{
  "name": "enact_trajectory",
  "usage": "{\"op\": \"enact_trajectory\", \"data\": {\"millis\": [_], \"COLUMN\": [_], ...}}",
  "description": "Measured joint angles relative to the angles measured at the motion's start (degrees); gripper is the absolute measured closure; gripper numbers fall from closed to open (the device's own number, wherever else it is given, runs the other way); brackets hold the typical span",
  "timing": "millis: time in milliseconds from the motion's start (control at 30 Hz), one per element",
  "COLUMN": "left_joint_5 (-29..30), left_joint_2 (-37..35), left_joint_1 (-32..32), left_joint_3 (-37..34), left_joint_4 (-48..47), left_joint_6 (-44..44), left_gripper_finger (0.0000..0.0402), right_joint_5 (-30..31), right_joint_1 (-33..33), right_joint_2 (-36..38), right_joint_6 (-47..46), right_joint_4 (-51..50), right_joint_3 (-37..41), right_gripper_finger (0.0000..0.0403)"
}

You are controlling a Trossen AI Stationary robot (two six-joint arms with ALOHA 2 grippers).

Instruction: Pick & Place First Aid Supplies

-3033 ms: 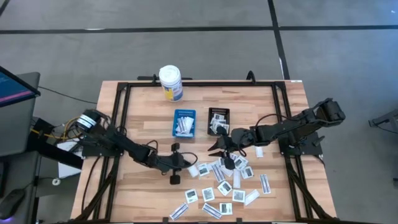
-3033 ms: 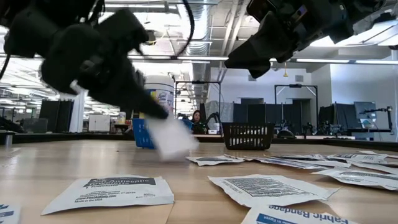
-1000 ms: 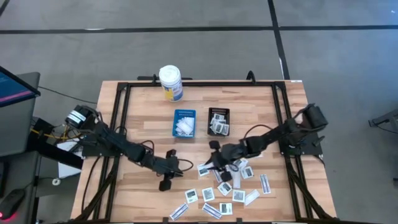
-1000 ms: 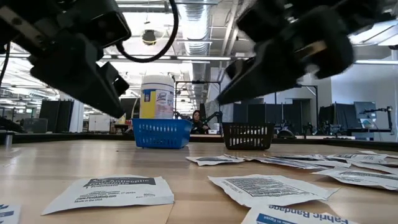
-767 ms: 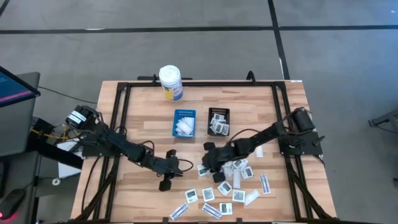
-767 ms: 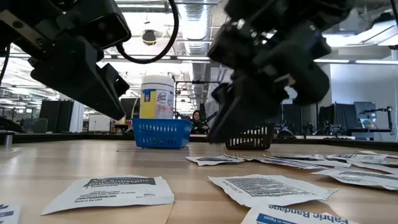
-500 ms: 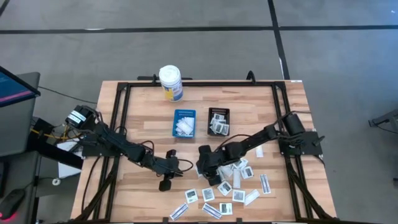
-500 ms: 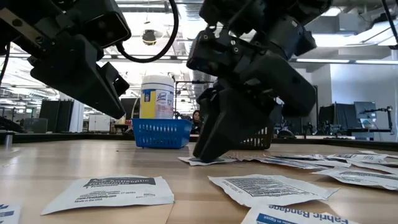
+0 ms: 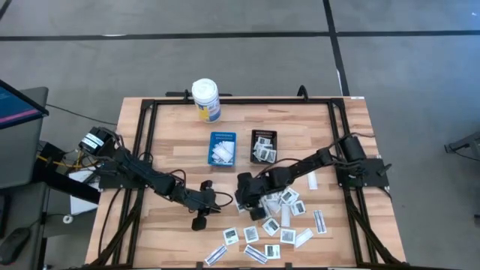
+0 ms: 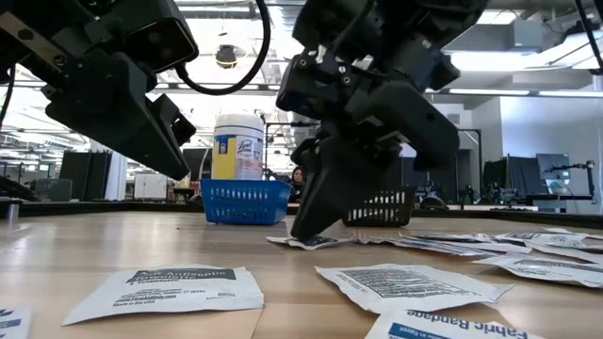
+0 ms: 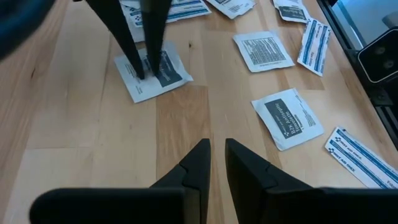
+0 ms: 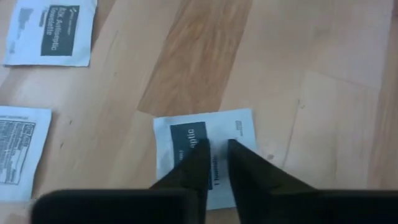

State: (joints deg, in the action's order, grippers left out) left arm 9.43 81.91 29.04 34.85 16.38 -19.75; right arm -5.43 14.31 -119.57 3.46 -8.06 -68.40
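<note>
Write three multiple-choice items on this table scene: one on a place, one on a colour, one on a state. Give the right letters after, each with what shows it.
1. Where are the right gripper's tips?
A. on a squarish packet lying on the table
B. inside the blue tray
C. over the bottle

2. What colour is the tray directly in front of the white bottle?
A. red
B. blue
C. green

3. How does the left gripper stand?
A. clamped on a strip packet
B. resting inside the black tray
C. holding nothing, above bare wood

Answers:
1. A: the right wrist view shows both fingertips pressed on a white packet with a dark printed patch, flat on the wood.
2. B: the high view shows a blue tray, with a black tray beside it.
3. C: the left wrist view shows its fingers close together with only wood between them.
</note>
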Motion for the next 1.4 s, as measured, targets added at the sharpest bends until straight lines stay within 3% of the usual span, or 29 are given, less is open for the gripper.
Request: {"op": "enact_trajectory", "data": {"millis": [133,567,767,1000,1400], "left_joint_5": [0.00,-0.02,-0.02,-0.03,-0.02], "left_joint_2": [0.00,-0.02,-0.02,-0.02,-0.02], "left_joint_1": [0.00,0.00,0.02,0.04,0.00], "left_joint_3": [0.00,0.00,0.00,-0.01,0.00], "left_joint_4": [0.00,-0.02,-0.09,-0.33,-0.28], "left_joint_6": [-0.02,-0.02,-0.26,-0.64,-0.68], "left_gripper_finger": [0.0353,0.0353,0.0353,0.0353,0.0353], "right_joint_5": [-0.42,0.67,7.81,17.43,15.48], "right_joint_1": [-0.34,1.59,4.01,6.73,4.12], "right_joint_2": [-0.01,0.27,5.07,9.14,5.34], "right_joint_6": [0.12,1.62,2.51,2.61,-3.20], "right_joint_4": [-0.66,-9.41,-16.11,-16.11,-15.36], "right_joint_3": [-0.52,-7.15,-7.75,-7.22,-6.22], "right_gripper_finger": [0.0398,0.0402,0.0402,0.0402,0.0344]}}
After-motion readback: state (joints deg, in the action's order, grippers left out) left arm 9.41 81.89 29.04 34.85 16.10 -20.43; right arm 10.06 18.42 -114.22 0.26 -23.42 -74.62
